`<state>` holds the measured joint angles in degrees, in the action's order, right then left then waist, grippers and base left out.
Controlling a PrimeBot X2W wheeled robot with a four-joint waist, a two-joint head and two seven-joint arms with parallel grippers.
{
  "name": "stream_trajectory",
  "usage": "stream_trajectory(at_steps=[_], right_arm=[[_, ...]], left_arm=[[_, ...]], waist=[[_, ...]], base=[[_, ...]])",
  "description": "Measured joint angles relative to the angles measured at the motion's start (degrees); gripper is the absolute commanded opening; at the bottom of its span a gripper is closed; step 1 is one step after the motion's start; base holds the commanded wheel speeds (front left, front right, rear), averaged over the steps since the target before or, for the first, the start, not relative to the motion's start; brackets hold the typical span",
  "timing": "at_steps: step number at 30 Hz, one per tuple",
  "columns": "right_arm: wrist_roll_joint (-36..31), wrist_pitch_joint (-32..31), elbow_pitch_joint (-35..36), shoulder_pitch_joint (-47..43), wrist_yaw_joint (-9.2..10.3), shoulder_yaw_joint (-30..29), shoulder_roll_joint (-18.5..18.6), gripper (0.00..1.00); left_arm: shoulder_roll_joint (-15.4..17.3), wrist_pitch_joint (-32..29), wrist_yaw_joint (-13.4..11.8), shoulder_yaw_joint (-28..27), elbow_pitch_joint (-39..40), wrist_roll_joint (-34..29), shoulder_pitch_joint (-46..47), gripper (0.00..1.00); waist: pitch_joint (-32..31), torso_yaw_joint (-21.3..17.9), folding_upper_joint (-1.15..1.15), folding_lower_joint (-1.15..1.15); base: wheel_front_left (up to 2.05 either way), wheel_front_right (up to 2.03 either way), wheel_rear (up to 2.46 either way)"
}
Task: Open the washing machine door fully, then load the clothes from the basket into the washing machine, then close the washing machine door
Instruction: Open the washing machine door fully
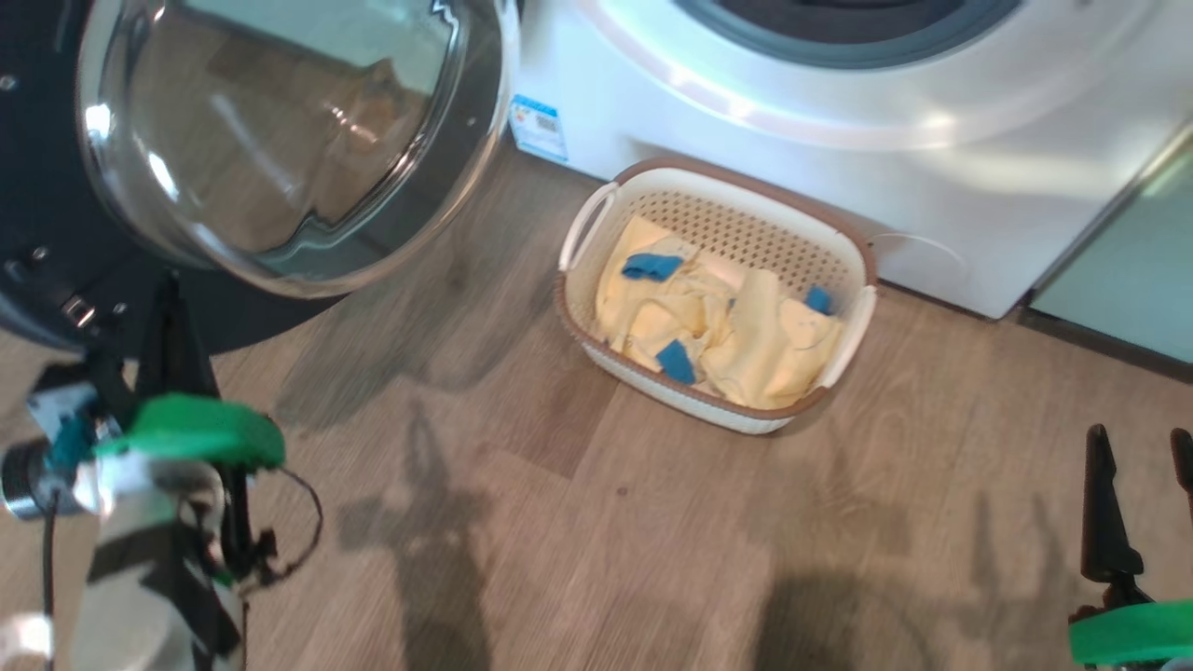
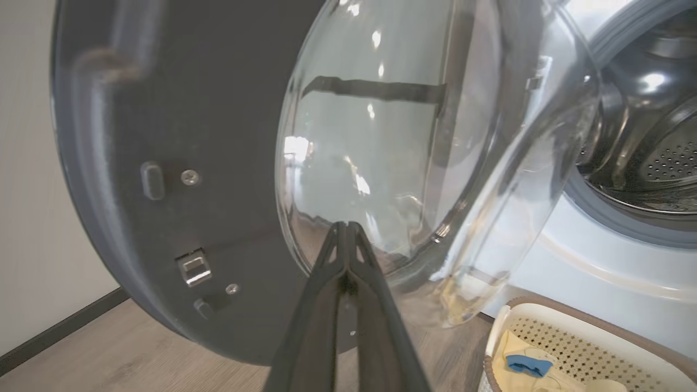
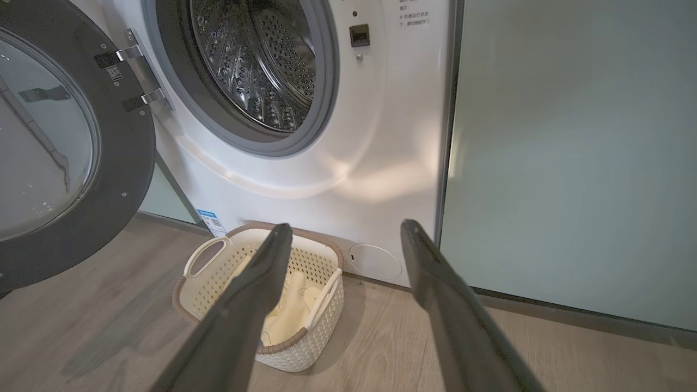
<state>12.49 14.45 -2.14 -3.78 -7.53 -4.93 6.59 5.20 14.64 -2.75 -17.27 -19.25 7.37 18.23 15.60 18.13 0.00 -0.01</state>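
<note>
Door: the washing machine door (image 1: 280, 140) hangs swung out at 10 o'clock of the head view, its glass bowl (image 2: 381, 163) facing the room and the drum mouth (image 3: 250, 65) uncovered.
Left pincer: the left pincer (image 2: 344, 228) has its fingers pressed together on nothing and points at the bowl's lower edge. I can't tell whether it touches the glass or sits just short of it.
Right pincer: the right pincer (image 3: 346, 226) is spread apart and empty, low at 5 o'clock, aimed to the right of the basket.
Basket: the basket (image 1: 746, 233) sits on the floor (image 1: 559, 522) just beside the washing machine (image 1: 839, 102), around 1 o'clock, with the clothes (image 1: 718, 321) heaped inside it.
Stage: my guess is that the door step is nearly done and loading hasn't begun.
Risk, door: the closed tips could skid off the curved glass, leaving the door short of full swing or drifting back over the mouth.
Risk, cloth: the thin fabric may get pinched by one layer only, then trail, catch the rim and tip the light basket.
</note>
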Motion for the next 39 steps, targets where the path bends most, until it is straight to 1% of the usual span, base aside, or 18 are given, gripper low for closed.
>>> stream_trajectory(at_steps=[3, 5, 6, 10, 15, 20, 21, 22, 23, 31, 39], right_arm=[[-0.7, 0.0, 0.0, 0.1, 0.00, -0.1, -0.6, 1.00], [-0.9, 0.0, 0.0, 0.1, 0.00, 0.0, -1.3, 1.00], [-1.0, 0.0, -0.1, 0.1, 0.00, 0.0, -1.6, 1.00], [-1.1, 0.0, -0.5, 0.2, 0.00, 0.2, -1.8, 1.00], [-1.8, 0.0, -0.7, 0.6, 0.00, 0.8, -2.7, 1.00], [-2.5, 0.0, -0.6, 0.6, 0.00, 1.8, -3.2, 1.00], [-2.5, 0.0, -0.6, 0.6, 0.00, 2.0, -3.2, 1.00], [-2.5, 0.0, -0.6, 0.6, 0.00, 2.4, -3.3, 1.00], [-2.6, 0.0, -0.4, 0.5, 0.00, 3.1, -3.4, 1.00], [-2.6, 0.0, -0.3, 0.3, 0.00, 4.0, -3.4, 1.00], [-3.0, 0.0, -0.1, -1.9, 0.00, 4.8, -3.5, 1.00]], left_arm=[[-1.4, 0.0, 1.1, 0.5, 5.5, -0.4, -4.3, 0.00], [-2.2, 0.0, 1.2, 1.3, 9.3, -0.9, -7.2, 0.00], [-2.4, 0.0, 1.5, 2.2, 11.2, -1.1, -8.7, 0.00], [-2.8, 0.0, 1.7, 6.1, 16.4, -1.3, -14.2, 0.00], [-2.8, 0.0, 2.0, 11.1, 20.1, -1.2, -17.8, 0.00], [-2.8, 0.0, 1.8, 14.7, 20.6, 0.4, -19.3, 0.00], [-2.8, 0.0, 1.5, 15.3, 20.6, 0.5, -19.5, 0.20], [-2.8, 0.0, 1.5, 15.7, 20.3, 0.5, -19.5, 0.51], [-2.8, 0.0, 1.2, 15.9, 20.0, 0.8, -19.5, 1.00], [-2.8, -0.4, 0.2, 17.2, 18.7, 0.8, -19.5, 1.00], [-2.7, -1.5, -0.5, 17.4, 18.2, 0.8, -20.9, 1.00]], waist=[[-0.9, -1.2, 0.00, 0.00], [-1.5, -2.1, 0.00, 0.00], [-1.9, -2.6, 0.00, 0.00], [-3.2, -4.6, 0.00, 0.00], [-4.5, -7.5, 0.00, 0.00], [-5.7, -11.1, 0.00, 0.00], [-5.9, -11.8, 0.00, 0.00], [-6.0, -12.7, 0.00, 0.00], [-6.4, -14.4, 0.00, 0.00], [-8.3, -20.2, 0.00, 0.00], [-10.6, -23.1, 0.00, 0.00]], base=[[0.00, 0.00, 0.00], [0.00, 0.00, 0.00], [0.00, 0.00, 0.00], [0.00, 0.00, 0.00], [0.00, 0.00, 0.00], [0.00, 0.00, 0.00], [0.00, 0.00, 0.00], [0.00, 0.00, 0.00], [0.00, 0.00, 0.00], [0.00, 0.00, 0.00], [0.00, 0.00, 0.00]])
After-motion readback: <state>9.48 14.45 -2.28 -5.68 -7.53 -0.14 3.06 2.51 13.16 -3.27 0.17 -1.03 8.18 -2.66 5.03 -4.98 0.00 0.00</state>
